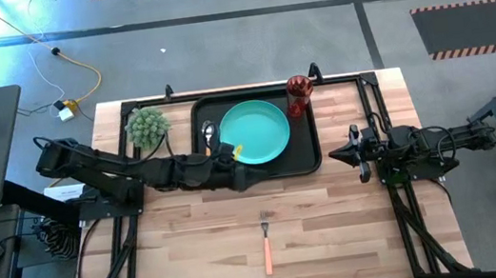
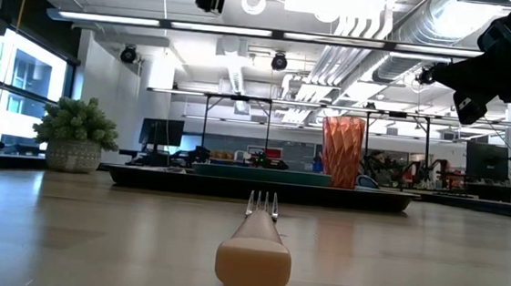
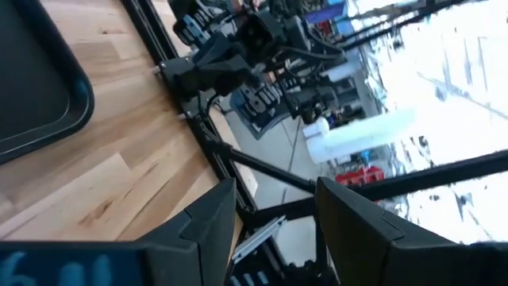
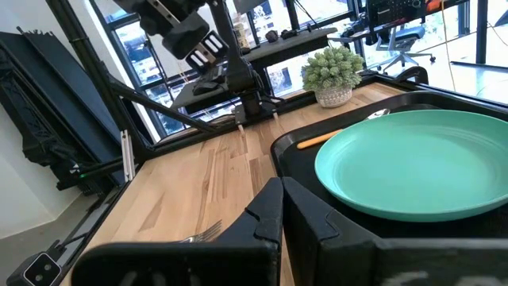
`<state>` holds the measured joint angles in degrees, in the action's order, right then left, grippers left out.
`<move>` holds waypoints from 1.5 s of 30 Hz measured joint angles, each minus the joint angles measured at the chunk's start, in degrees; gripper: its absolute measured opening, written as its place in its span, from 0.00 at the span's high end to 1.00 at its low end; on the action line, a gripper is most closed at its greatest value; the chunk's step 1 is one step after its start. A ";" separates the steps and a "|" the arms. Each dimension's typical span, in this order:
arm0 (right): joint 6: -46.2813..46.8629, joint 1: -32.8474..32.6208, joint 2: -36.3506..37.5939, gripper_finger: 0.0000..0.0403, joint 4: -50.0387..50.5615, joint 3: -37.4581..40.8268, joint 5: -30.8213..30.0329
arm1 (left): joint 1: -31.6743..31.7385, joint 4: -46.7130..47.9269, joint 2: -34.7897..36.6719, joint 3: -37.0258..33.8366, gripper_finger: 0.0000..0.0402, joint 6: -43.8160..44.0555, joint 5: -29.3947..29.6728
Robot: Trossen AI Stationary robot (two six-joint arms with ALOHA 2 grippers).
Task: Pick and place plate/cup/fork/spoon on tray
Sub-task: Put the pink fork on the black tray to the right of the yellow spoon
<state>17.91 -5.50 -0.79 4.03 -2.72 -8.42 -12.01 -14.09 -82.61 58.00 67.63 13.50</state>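
Observation:
The black tray (image 1: 305,151) lies at the table's far middle. On it rest the turquoise plate (image 1: 255,131) and, left of the plate, the spoon (image 1: 209,133), its bowl toward the far edge. The dark-red cup (image 1: 299,94) stands upright at the tray's far right corner. The fork (image 1: 266,242) lies on the bare wood near the front edge, tines pointing far. My left gripper (image 3: 274,230) hovers open over the tray's near edge beside the plate, with nothing between its fingers. My right gripper (image 4: 283,210) waits shut at the table's right, pointing toward the tray.
A small potted plant (image 1: 146,125) stands at the table's far left, just left of the tray. Black frame bars (image 1: 372,94) run along the table's sides. Bare wood stretches between the tray and the fork (image 2: 254,248).

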 joint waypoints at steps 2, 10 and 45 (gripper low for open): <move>0.00 0.00 0.00 1.00 -0.02 0.00 -0.01 | 0.00 0.02 0.00 0.00 0.59 1.52 0.95; 0.00 0.00 -0.01 1.00 0.00 -0.01 -0.01 | -0.04 -2.49 -0.02 2.11 0.59 3.80 1.94; 0.00 0.00 -0.01 1.00 -0.04 -0.02 -0.47 | -6.60 40.70 -5.31 27.77 0.60 16.05 11.38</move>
<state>17.91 -5.50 -0.80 3.99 -2.74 -8.88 -18.61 26.62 -87.92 85.77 83.68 24.88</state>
